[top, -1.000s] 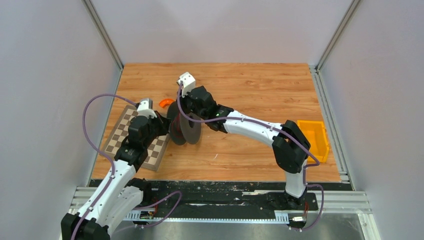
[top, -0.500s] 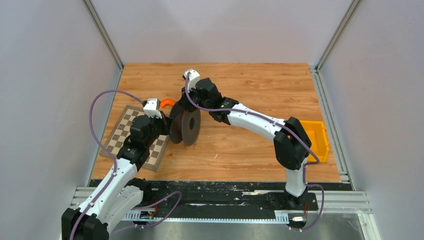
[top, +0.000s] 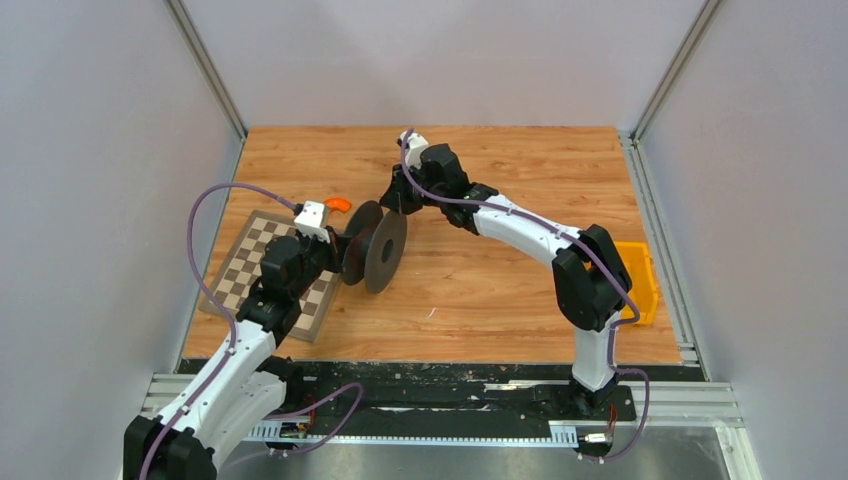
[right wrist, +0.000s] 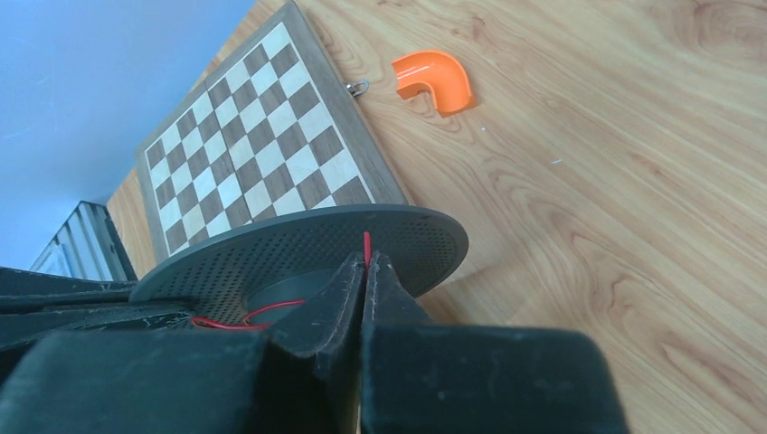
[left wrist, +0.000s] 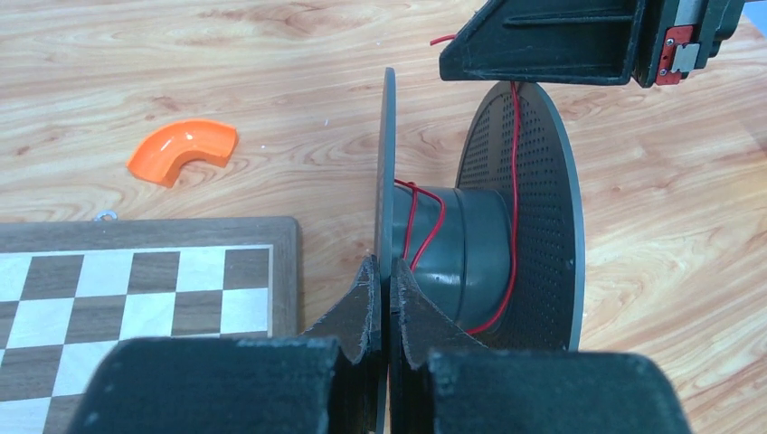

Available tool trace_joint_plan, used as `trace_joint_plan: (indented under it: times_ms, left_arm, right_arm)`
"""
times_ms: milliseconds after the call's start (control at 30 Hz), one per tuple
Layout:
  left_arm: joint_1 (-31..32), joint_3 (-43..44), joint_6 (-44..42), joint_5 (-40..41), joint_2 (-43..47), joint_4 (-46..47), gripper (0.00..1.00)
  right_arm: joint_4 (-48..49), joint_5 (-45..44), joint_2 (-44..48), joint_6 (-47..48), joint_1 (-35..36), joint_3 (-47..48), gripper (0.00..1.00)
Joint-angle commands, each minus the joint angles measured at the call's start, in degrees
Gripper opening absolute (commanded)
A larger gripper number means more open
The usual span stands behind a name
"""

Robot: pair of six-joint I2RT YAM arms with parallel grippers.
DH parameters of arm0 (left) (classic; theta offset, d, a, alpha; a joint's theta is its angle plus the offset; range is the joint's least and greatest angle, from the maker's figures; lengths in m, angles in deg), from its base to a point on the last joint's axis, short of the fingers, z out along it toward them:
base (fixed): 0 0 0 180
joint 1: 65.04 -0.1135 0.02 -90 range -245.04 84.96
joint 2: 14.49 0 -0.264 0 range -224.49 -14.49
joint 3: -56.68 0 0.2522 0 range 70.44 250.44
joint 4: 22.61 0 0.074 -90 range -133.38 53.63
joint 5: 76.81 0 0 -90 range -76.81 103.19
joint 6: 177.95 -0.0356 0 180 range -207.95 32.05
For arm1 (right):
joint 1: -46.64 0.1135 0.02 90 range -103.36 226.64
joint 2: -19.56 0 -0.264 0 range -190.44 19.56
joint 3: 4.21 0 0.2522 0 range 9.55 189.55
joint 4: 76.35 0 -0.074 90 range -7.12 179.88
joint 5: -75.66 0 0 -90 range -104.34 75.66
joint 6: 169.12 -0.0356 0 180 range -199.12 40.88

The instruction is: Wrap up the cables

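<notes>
A black spool (top: pixel 375 245) stands on edge on the wooden table, its two perforated discs upright. A thin red cable (left wrist: pixel 514 208) runs a few loose turns round the grey hub (left wrist: pixel 452 253). My left gripper (left wrist: pixel 387 280) is shut on the rim of the near disc (left wrist: pixel 386 172). My right gripper (right wrist: pixel 366 267) is shut on the red cable (right wrist: pixel 366 242), just beyond the far disc (right wrist: pixel 298 253); it shows at the top of the left wrist view (left wrist: pixel 543 41). In the top view the right gripper (top: pixel 397 195) is behind the spool.
A chessboard (top: pixel 268 272) lies left of the spool under the left arm. An orange curved piece (top: pixel 338 204) lies behind it. A yellow bin (top: pixel 630 278) sits at the table's right edge. Grey walls close in left, right and back.
My right gripper has swung from over the spool's left side to its back right, drawing the cable along. The spool has turned slightly. The left gripper stays on the disc.
</notes>
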Motion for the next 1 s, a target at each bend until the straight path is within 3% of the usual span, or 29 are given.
trace_joint_plan:
  times_ms: [0,667,967]
  left_arm:
    - [-0.2,1.7,-1.2,1.6,2.3,11.4,0.0]
    - [-0.2,3.8,3.2,2.6,-1.5,9.8,0.0]
    - [-0.2,12.3,9.9,1.5,-7.4,-0.8,0.0]
  right_arm:
    - [-1.7,4.1,-0.7,-3.9,-0.6,-1.9,0.03]
    - [-1.0,13.0,-2.4,-8.9,-6.0,-5.1,0.18]
    - [1.7,14.9,-0.6,-10.7,-9.5,-8.0,0.25]
